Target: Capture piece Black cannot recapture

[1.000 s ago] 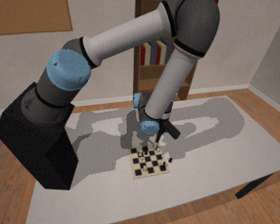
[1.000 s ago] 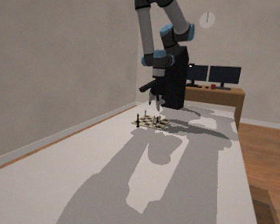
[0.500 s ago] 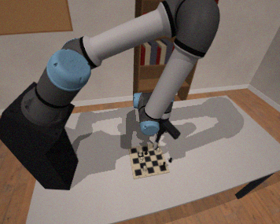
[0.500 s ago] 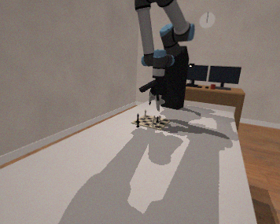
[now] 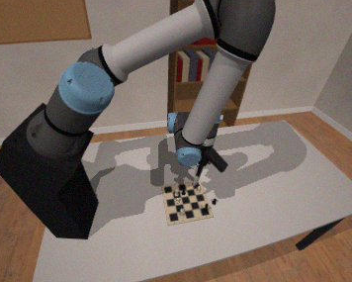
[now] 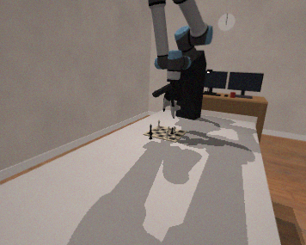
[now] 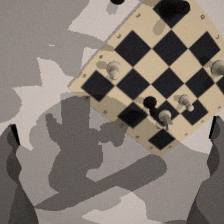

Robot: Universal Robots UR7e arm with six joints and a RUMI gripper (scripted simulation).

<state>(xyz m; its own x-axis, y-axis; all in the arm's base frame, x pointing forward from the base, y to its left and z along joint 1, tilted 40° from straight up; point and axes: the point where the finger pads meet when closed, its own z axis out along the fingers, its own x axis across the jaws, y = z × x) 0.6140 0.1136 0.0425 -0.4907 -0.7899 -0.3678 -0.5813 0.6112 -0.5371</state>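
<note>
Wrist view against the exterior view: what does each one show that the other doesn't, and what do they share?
Only the wrist view looks straight down on the chessboard, close enough to tell single squares, pale pieces and a black pawn apart, with the open gripper's fingers at the frame's lower corners.

Only the exterior view shows the arm raised above the board, the gripper well clear of the pieces, the long table and the desk with monitors.

Both show the board with pieces standing and nothing between the fingers.

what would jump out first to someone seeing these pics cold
The big grey-and-white arm with blue joint caps arches across the top view. Its open gripper hangs above a small chessboard on the pale table. One dark piece stands on the table just off the board's edge.
</note>
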